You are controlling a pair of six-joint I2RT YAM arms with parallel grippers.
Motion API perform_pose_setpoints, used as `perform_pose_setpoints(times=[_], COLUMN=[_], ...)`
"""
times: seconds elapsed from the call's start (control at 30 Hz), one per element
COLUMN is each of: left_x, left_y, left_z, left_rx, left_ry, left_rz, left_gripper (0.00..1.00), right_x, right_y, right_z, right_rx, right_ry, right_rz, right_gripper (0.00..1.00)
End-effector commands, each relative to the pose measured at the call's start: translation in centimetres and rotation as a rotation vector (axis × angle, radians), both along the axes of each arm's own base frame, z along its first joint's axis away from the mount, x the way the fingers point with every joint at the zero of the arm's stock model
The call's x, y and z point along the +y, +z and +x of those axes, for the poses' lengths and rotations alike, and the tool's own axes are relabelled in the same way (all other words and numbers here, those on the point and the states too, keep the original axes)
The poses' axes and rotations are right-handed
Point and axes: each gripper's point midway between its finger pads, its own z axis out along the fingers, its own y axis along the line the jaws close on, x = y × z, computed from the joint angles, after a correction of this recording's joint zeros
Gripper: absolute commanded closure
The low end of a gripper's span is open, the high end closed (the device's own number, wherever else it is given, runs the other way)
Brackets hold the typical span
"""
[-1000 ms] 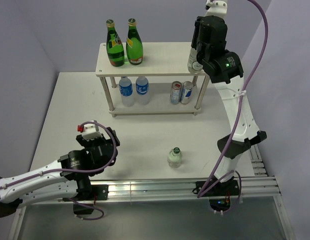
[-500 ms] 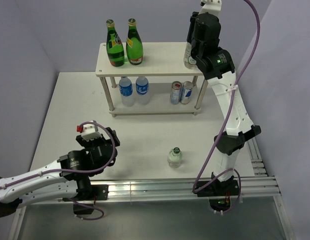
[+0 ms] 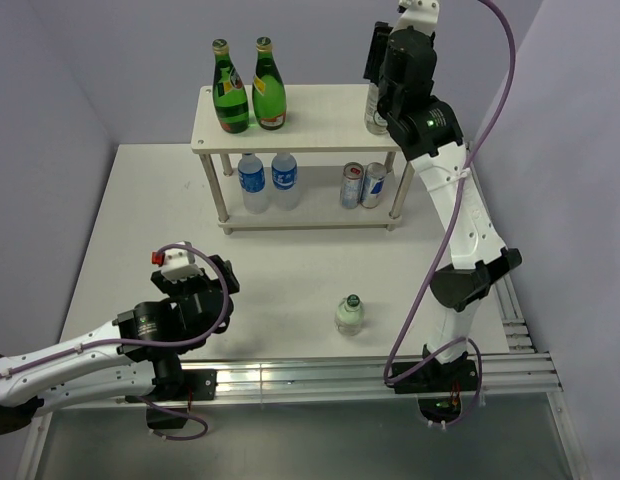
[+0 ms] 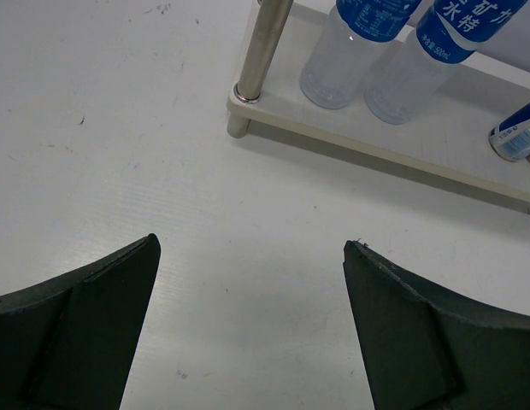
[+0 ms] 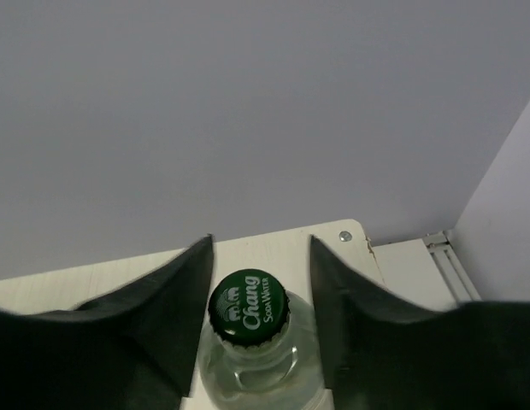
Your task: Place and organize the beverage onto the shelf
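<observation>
Top board of the shelf (image 3: 320, 115): right pincer (image 5: 260, 241) had shifted the soda bottle (image 5: 248, 320) slightly in from its 3 o'clock end, clamped on it; release likely next; left pincer (image 4: 252, 242) apart.

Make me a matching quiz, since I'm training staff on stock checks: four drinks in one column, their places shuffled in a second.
Drinks
1. green glass bottles
2. blue-labelled water bottles
3. cans
4. lone green-capped bottle

Places
A. lower board of the shelf, right part
B. on the table, in front of the shelf
C. top board, left end
D. lower board, left part

Pairs: 1-C, 2-D, 3-A, 4-B
</observation>
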Motion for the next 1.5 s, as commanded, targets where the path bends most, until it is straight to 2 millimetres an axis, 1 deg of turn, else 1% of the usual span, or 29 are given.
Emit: perform_pose_setpoints(times=[0.0, 0.07, 0.13, 0.17, 0.2, 0.23, 0.3, 0.5, 0.53, 0.6, 0.67, 0.73, 0.87, 0.93, 0.97, 1.03, 1.07, 1.1, 1.13, 1.17, 1.2, 1.23, 1.27, 1.3, 1.33, 1.37, 1.4, 1.43, 1.47], left_x=[-0.1, -0.1, -0.1, -0.1, -0.1, 0.0, 0.0, -0.1, -0.1, -0.1, -0.1, -0.1, -0.1, -0.1, -0.1, 0.0, 0.0, 0.0, 0.0, 0.0, 0.0, 0.0, 0.0, 0.0, -0.1, -0.3, -0.4, -0.4, -0.4], left_y=[0.9, 0.9, 0.9, 0.9, 0.9, 0.9, 0.9, 0.9, 0.7, 0.8, 0.7, 0.7, 0.7, 0.5, 0.6, 0.5, 0.5, 0.5, 0.5, 0.4, 0.5, 0.4, 0.4, 0.3, 0.4, 0.3, 0.3, 0.3, 0.3], left_z=[-0.1, -0.1, -0.1, -0.1, -0.1, -0.1, -0.1, 0.0, 0.0, 0.0, 0.0, 0.0, 0.1, 0.1, 0.1, 0.1, 0.1, 0.1, 0.1, 0.1, 0.1, 0.2, 0.2, 0.2, 0.2, 0.3, 0.3, 0.3, 0.3], left_rx=[-0.011, -0.011, -0.011, -0.012, -0.013, -0.013, -0.012, -0.011, -0.009, -0.011, -0.008, -0.007, -0.007, -0.004, -0.007, -0.005, -0.006, -0.005, -0.006, -0.005, -0.005, -0.005, -0.005, -0.005, -0.007, -0.008, -0.008, -0.008, -0.01], left_ry=[0.002, 0.001, 0.003, 0.003, 0.004, 0.004, 0.006, 0.009, 0.008, 0.013, 0.016, 0.02, 0.024, 0.024, 0.028, 0.032, 0.035, 0.037, 0.039, 0.039, 0.04, 0.042, 0.042, 0.041, 0.039, 0.029, 0.026, 0.024, 0.025], left_rz=[-0.032, -0.032, -0.032, -0.032, -0.034, -0.033, -0.031, -0.026, -0.021, -0.02, -0.009, -0.01, -0.003, 0.004, 0.002, 0.01, 0.012, 0.01, 0.014, 0.017, 0.014, 0.014, 0.014, 0.016, 0.016, 0.022, 0.025, 0.024, 0.021], left_gripper=[0.05, 0.05, 0.05, 0.05, 0.05, 0.05, 0.05, 0.05, 0.05, 0.05, 0.05, 0.05, 0.05, 0.05, 0.05, 0.05, 0.05, 0.05, 0.05, 0.05, 0.05, 0.05, 0.05, 0.06, 0.06, 0.06, 0.06, 0.06, 0.06], right_x=[0.0, -0.2, -0.1, -0.2, -0.3, -0.4, -0.6, -1.2, -1.4, -1.4, -1.4, -1.0, -0.6, -0.2, -0.2, 0.2, -0.4, 1.2, 1.8, 0.5, 1.3, 2.3, 3.0, 2.3, 3.0, 3.3, 3.0, 3.0, 3.9], right_y=[1.4, 1.4, 1.2, 1.2, 1.2, 1.2, 1.3, 1.4, 1.7, 1.1, 0.9, 1.0, 0.9, 0.3, -0.1, -1.2, -3.1, -3.5, -4.6, -7.7, -8.4, -8.8, -13.0, -14.8, -15.7, -18.6, -20.3, -21.2, -23.2], right_z=[-0.7, -0.9, -0.9, -0.9, -1.0, -1.0, -1.4, -3.3, -3.9, -4.2, -5.2, -5.8, -7.8, -8.6, -9.5, -10.9, -12.4, -13.7, -14.8, -16.5, -17.7, -20.7, -21.5, -22.5, -24.5, -25.2, -25.9, -26.7, -28.0], right_rx=[-0.051, -0.055, -0.052, -0.052, -0.05, -0.05, -0.053, -0.064, -0.071, -0.056, -0.056, -0.067, -0.073, -0.05, -0.042, -0.021, -0.001, -0.018, -0.017, 0.003, -0.013, -0.03, 0.03, 0.055, 0.065, 0.112, 0.141, 0.151, 0.182], right_ry=[0.023, 0.02, 0.021, 0.017, 0.015, 0.011, 0.006, 0.006, 0.009, 0.018, 0.032, 0.072, 0.149, 0.188, 0.202, 0.222, 0.197, 0.247, 0.261, 0.186, 0.212, 0.283, 0.286, 0.244, 0.298, 0.303, 0.294, 0.297, 0.334], right_rz=[0.042, 0.048, 0.048, 0.05, 0.051, 0.051, 0.058, 0.078, 0.091, 0.092, 0.103, 0.115, 0.132, 0.136, 0.159, 0.182, 0.192, 0.209, 0.207, 0.18, 0.193, 0.227, 0.194, 0.196, 0.277, 0.258, 0.24, 0.298, 0.276], right_gripper=[0.38, 0.3, 0.26, 0.22, 0.19, 0.07, 0.0, 0.0, 0.0, 0.0, 0.0, 0.0, 0.0, 0.0, 0.0, 0.0, 0.0, 0.0, 0.0, 0.01, 0.02, 0.04, 0.05, 0.05, 0.05, 0.05, 0.05, 0.05, 0.05])
